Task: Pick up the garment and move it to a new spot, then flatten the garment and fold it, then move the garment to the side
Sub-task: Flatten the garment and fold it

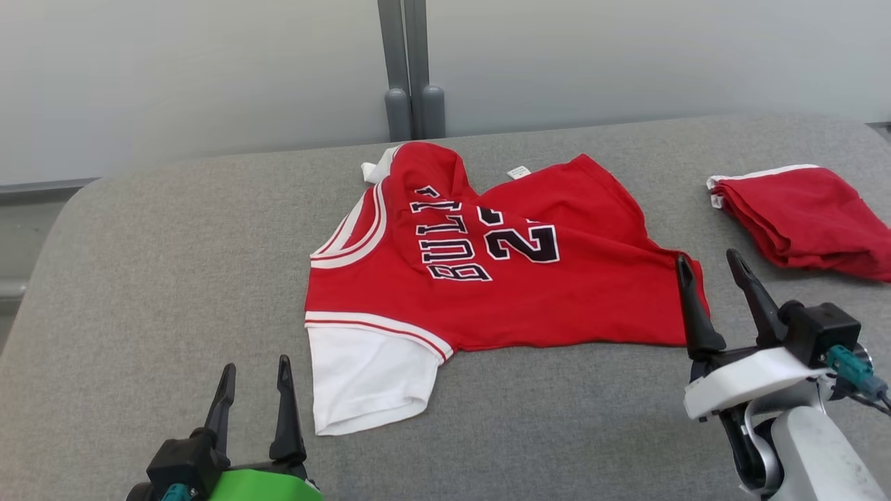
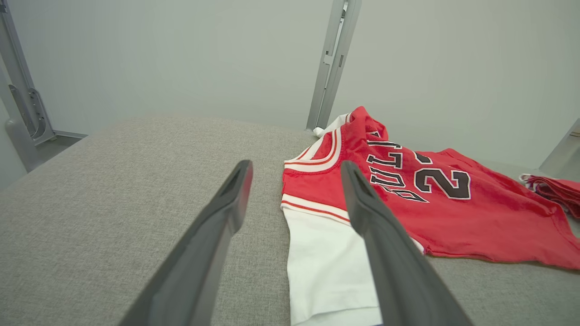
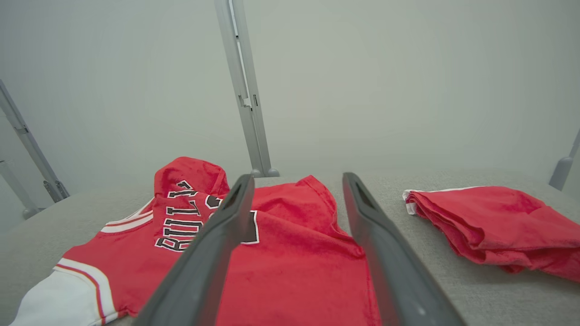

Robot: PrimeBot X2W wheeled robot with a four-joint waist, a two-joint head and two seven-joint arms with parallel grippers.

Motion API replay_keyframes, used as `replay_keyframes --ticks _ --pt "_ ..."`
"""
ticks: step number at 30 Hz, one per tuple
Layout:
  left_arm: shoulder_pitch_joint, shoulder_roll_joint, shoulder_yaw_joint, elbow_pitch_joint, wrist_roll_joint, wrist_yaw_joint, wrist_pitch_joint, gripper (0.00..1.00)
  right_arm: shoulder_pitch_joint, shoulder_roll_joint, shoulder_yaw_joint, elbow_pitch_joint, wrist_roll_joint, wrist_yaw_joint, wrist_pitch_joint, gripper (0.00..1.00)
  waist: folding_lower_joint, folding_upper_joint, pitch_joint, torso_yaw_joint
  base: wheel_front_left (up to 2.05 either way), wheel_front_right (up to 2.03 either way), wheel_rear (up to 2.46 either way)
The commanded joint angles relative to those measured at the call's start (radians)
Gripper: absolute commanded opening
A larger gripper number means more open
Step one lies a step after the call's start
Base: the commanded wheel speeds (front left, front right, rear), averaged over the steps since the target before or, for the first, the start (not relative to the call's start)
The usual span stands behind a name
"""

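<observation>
the red jersey [image 1: 501, 278] lies spread but rumpled on the grey bench [image 1: 174, 278], beyond both pairs of fingers and between them. the right fingers [image 1: 710, 263] stand spread wide with nothing between them, their tips over the jersey's hem corner. whether they touch the cloth i cannot tell. this reads as a garment set at its spot and released, with flattening next: the far shoulder is bunched and the hem side ripples. the left fingers [image 1: 256, 379] are likewise spread and empty. the white sleeve [image 1: 362, 376] sits just beside them on their inner side, a handy corner to pull on. a second red garment [image 1: 807, 216], folded, lies outward of the right fingers, apart from the jersey and probably parked aside. the right wrist view shows the hem running under and between its fingers, which the head view leaves vague. the left wrist view shows the sleeve lying flat and the collar end humped up.
</observation>
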Motion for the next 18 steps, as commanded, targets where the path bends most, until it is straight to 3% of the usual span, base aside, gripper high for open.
replay_keyframes --ticks 1,8,18 --pt "0.017 0.002 -0.002 -0.007 -0.007 0.006 0.0 1.0 0.029 0.019 -0.016 -0.024 -0.015 -0.001 -0.003 1.0 0.0 0.0 -0.016 -0.008 0.0 0.0 0.0" --pt "0.031 0.002 -0.023 -0.003 -0.021 0.008 0.0 1.0 0.123 0.102 -0.079 -0.091 -0.056 0.0 -0.003 1.0 0.0 0.0 -0.032 0.0 0.0 0.0 0.0" --pt "0.026 0.002 -0.032 0.009 -0.007 0.008 0.0 1.0 0.137 0.124 -0.053 -0.078 -0.092 0.0 -0.003 1.0 0.0 0.0 -0.035 0.003 0.0 0.0 0.0"
